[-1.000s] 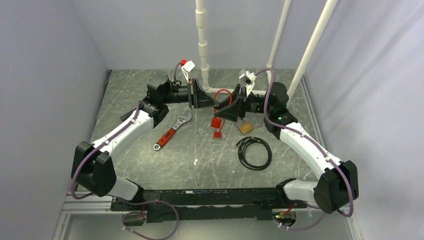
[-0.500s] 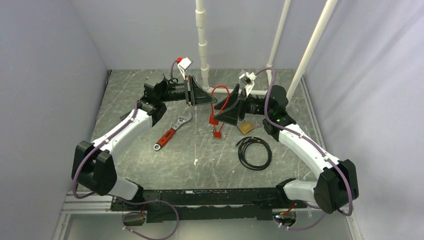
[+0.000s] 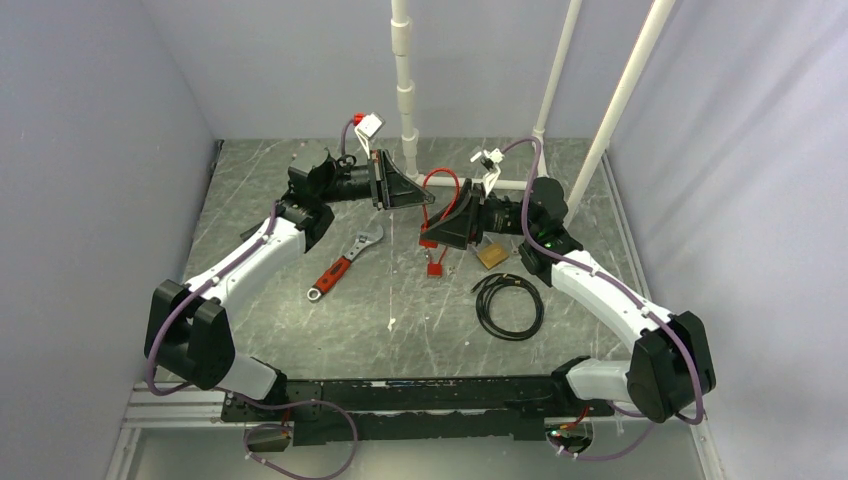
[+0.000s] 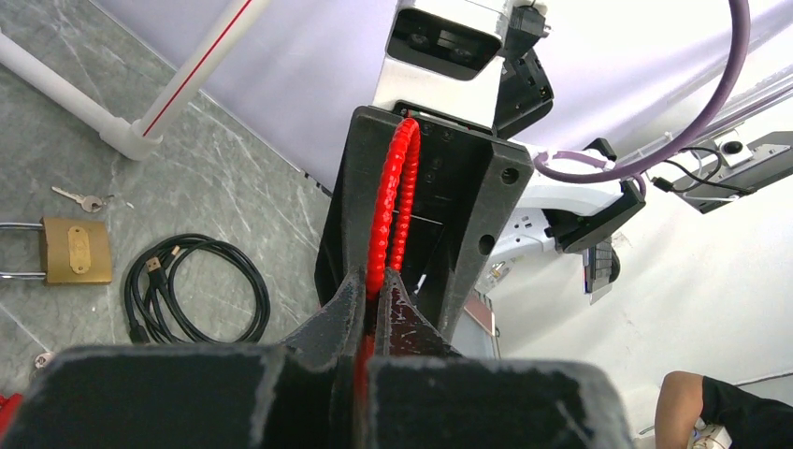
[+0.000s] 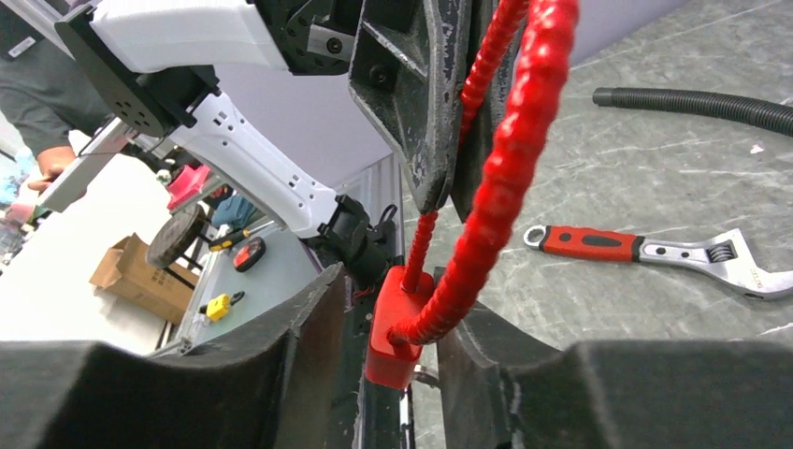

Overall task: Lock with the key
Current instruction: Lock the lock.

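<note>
Left hand [image 4: 371, 285] pinches red cable lock [image 4: 393, 187] loop.

One wrench [image 3: 345, 262], one black cable [image 3: 508, 305], one brass padlock [image 4: 75, 251] and two keys [image 4: 79, 198] are lying on the table [image 3: 300, 330]; one red lock [image 5: 399, 323] is hanging above it; three white pipes [image 3: 405, 90] are standing at the back.

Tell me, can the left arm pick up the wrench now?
Probably not yet. The left gripper is pinching the red cable, so it would have to let go first. The adjustable wrench itself lies uncovered close by.
</note>
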Action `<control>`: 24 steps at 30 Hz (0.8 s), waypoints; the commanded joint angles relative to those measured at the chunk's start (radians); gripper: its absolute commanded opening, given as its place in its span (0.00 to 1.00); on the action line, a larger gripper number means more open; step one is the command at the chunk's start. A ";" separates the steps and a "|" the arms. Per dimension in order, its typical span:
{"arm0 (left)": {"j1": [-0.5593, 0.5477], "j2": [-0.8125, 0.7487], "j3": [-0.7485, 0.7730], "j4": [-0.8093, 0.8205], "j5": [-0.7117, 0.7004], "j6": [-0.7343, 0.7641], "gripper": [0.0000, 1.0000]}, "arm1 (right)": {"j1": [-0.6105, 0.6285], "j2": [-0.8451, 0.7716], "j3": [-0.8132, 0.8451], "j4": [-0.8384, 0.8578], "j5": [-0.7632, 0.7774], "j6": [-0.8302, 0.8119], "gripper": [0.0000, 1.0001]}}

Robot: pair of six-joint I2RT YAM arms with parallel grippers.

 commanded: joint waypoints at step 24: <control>0.030 -0.006 0.069 -0.094 0.003 0.119 0.51 | -0.011 0.027 0.063 0.019 0.047 -0.003 0.00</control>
